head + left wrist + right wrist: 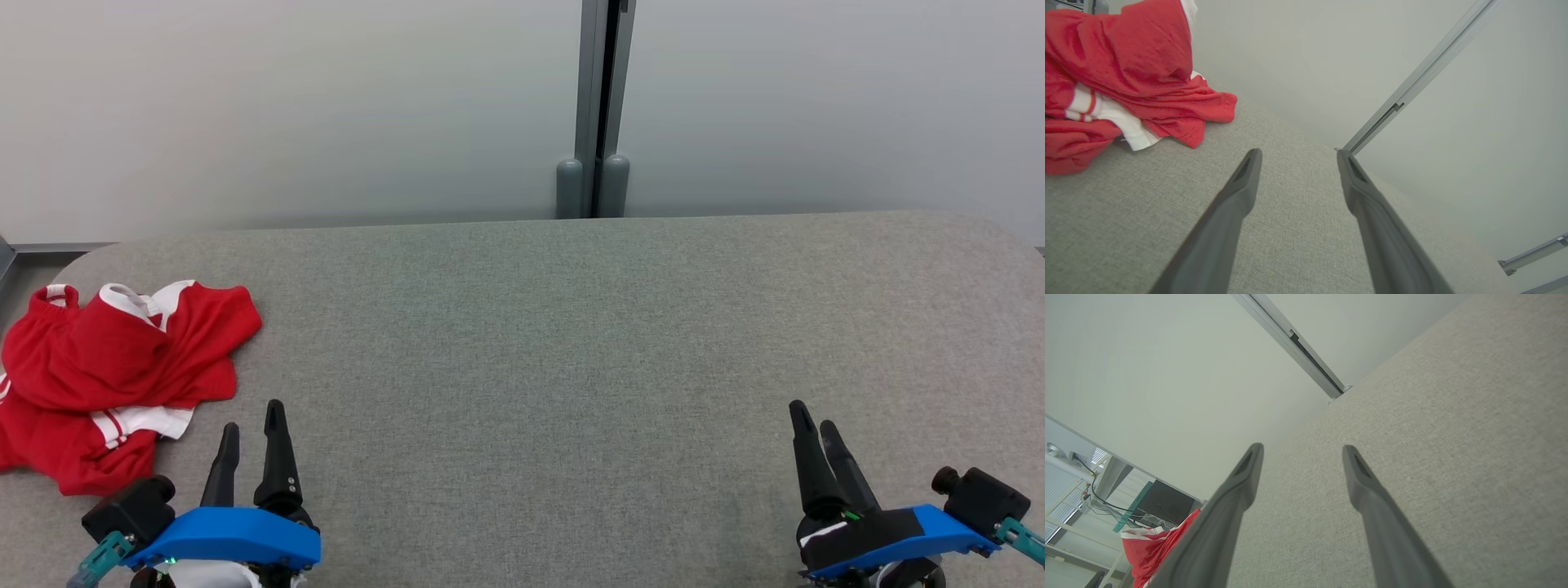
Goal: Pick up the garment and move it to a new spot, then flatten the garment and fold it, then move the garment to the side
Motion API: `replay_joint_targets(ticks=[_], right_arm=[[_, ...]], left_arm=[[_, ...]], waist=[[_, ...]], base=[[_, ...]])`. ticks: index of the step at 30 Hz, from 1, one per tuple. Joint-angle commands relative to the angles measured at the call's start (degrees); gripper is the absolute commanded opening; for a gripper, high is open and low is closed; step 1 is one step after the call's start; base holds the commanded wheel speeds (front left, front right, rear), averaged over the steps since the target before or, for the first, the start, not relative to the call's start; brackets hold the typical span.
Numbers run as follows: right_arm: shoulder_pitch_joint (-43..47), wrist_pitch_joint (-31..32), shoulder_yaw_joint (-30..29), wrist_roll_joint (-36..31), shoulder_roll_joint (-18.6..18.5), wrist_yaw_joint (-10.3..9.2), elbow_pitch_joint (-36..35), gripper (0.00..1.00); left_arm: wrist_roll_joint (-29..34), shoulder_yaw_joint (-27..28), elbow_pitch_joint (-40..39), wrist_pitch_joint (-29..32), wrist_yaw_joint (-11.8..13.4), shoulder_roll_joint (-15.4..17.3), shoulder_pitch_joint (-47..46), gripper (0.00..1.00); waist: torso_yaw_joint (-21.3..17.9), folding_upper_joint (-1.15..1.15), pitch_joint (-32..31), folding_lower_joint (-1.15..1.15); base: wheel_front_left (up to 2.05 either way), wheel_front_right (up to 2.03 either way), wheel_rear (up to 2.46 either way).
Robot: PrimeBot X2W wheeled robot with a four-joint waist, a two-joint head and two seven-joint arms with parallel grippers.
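Note:
A crumpled red garment (106,384) with white striped trim lies bunched at the left end of the grey fabric table (571,343). The left wrist view shows the garment (1122,77) at its upper left, and the right wrist view shows a bit of it (1153,547) at the lower left. My left gripper (253,420) hovers open just right of the garment's near edge, nothing between its fingers. Far off at the lower right, my right gripper (812,416) is open and holds nothing.
A pale wall with a grey vertical post (594,106) stands behind the table's far edge. The table's rounded left corner lies just past the garment. Beyond that end, a desk with cables (1098,490) appears in the right wrist view.

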Motion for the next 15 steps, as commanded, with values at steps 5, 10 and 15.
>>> replay_joint_targets(ticks=[5, 10, 15], right_arm=[[-0.8, -1.2, 0.4, -4.7, -0.5, 0.15, 0.4, 1.0], [-0.9, -2.0, 0.7, -7.7, -0.5, 0.16, 0.9, 1.0], [-1.0, -2.7, 1.0, -10.5, -0.6, 0.16, 1.2, 1.0]], left_arm=[[4.6, -0.4, 0.7, -1.3, 0.2, 0.4, -1.8, 1.0], [7.5, -0.5, 1.5, -2.0, 0.3, 0.4, -1.9, 1.0], [10.1, -0.5, 1.8, -2.7, 0.2, 0.5, -2.0, 1.0]], waist=[[0.1, 0.0, 0.0, 0.0], [0.2, 0.0, 0.0, 0.0], [0.3, 0.0, 0.0, 0.0]], base=[[0.0, 0.0, 0.0], [0.0, 0.0, 0.0], [0.0, 0.0, 0.0]])
